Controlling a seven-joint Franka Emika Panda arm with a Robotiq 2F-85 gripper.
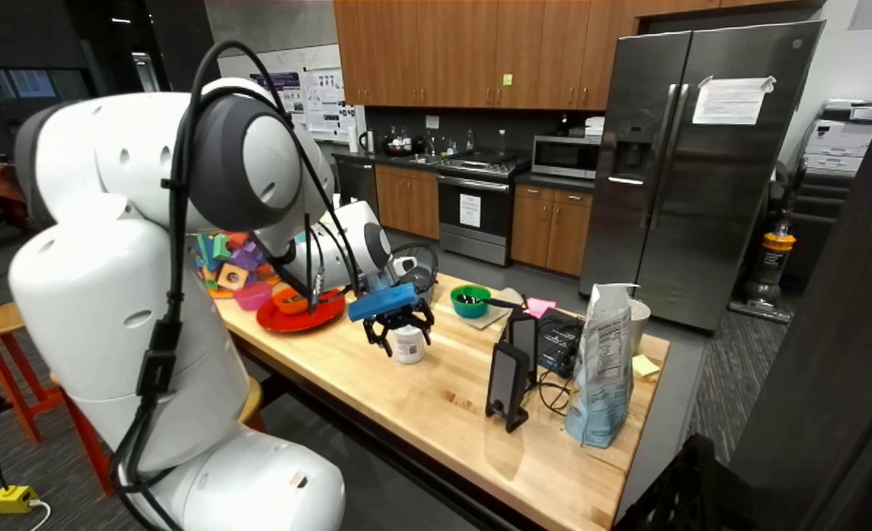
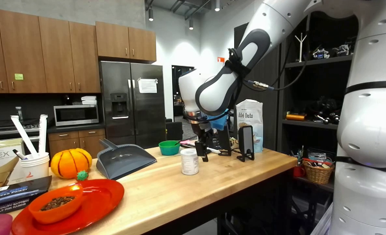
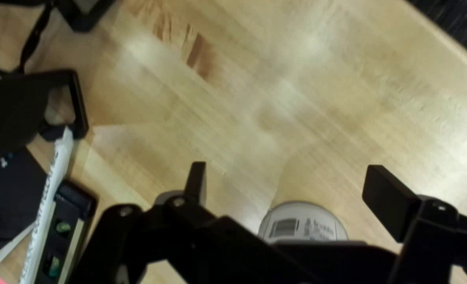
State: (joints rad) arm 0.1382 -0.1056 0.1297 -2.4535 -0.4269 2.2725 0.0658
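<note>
My gripper (image 1: 406,338) is open with nothing between its fingers. It points down a little above the wooden table, and its open fingers also show in the wrist view (image 3: 286,182). A white can (image 2: 190,162) with a printed label stands upright on the table right beside the gripper. In the wrist view the can (image 3: 302,223) lies low in the gap, its lower part hidden behind the black gripper body. In an exterior view the gripper (image 2: 202,151) is at the can's right side; I cannot tell if they touch.
Two black speakers (image 2: 246,143), an oats bag (image 1: 604,369), a green bowl (image 2: 169,148) and a grey dustpan (image 2: 124,160) stand on the table (image 1: 436,413). A red plate (image 2: 113,192) carries an orange bowl (image 2: 60,212). A white stick (image 3: 45,209) lies by a level (image 3: 61,236).
</note>
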